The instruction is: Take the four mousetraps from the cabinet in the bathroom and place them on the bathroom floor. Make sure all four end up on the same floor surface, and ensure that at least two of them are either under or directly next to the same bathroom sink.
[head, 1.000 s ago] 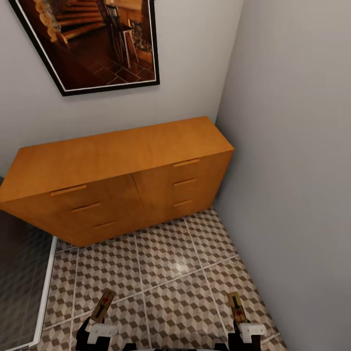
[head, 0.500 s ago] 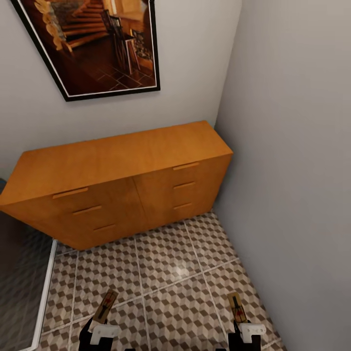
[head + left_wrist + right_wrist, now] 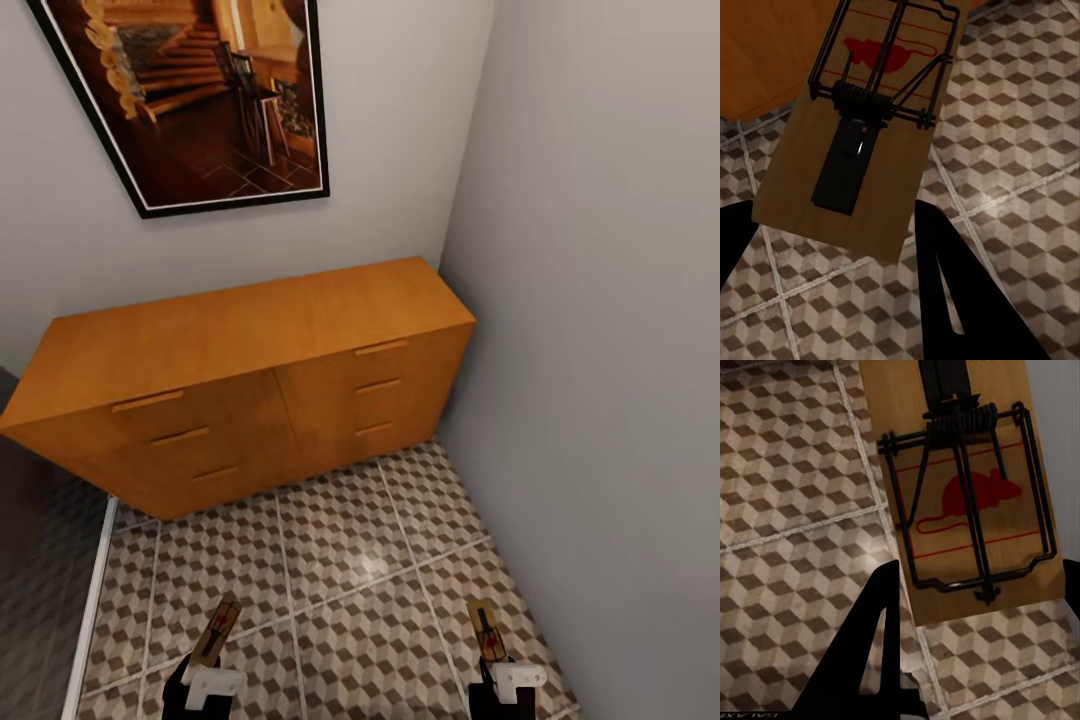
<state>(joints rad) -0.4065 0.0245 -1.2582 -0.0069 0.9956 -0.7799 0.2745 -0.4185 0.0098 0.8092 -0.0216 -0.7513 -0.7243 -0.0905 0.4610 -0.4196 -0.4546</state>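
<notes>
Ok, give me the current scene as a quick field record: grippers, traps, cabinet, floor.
left gripper: shut on left mousetrap
right gripper: shut on right mousetrap
traps held: two, both above the floor
cabinet: ahead, against the wall, all drawers shut
bathroom floor: cube-pattern tiles, no trap lying on the stretch seen
picture: on the wall above the cabinet

Cabinet against rear wall, below picture; bathroom floor before it. Left mousetrap and right mousetrap nearest the camera.

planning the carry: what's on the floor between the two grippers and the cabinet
Nothing: in the head view only bare bathroom floor lies between the left gripper, right gripper and cabinet.
</notes>
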